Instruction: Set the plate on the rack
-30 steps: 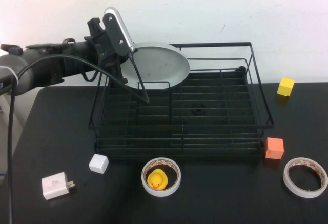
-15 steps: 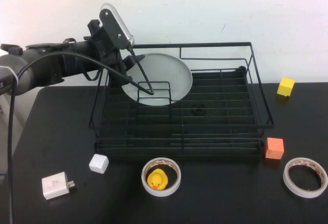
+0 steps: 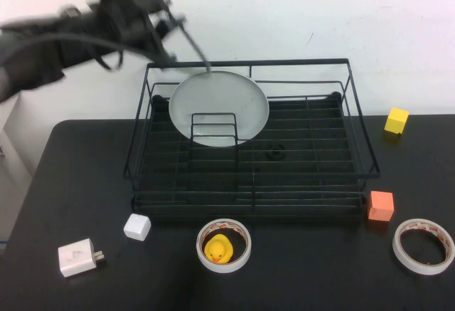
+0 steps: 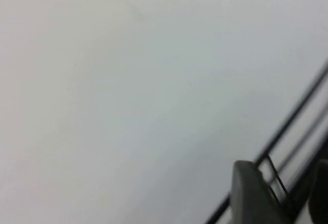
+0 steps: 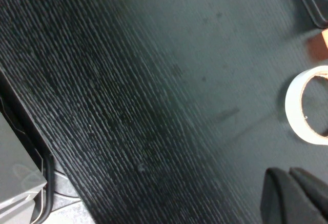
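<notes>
The pale grey-white plate (image 3: 220,101) stands tilted on edge in the back left of the black wire rack (image 3: 284,62), leaning behind the small upright wire loop divider (image 3: 214,127). My left gripper (image 3: 160,19) is blurred, high above and to the left of the rack's back left corner, clear of the plate. In the left wrist view the left gripper (image 4: 284,183) is open and empty, with rack rails (image 4: 287,126) behind it. My right gripper (image 5: 284,175) shows only in the right wrist view, shut and empty over the black table.
In front of the rack lie a tape ring around a yellow duck (image 3: 222,245), a white cube (image 3: 136,227) and a white plug (image 3: 77,257). To the right are an orange cube (image 3: 381,205), a tape roll (image 3: 423,245) and a yellow cube (image 3: 396,120).
My left gripper let go of the plate and rose up and back to the left. The plate dropped lower into the rack and now leans behind the divider.
</notes>
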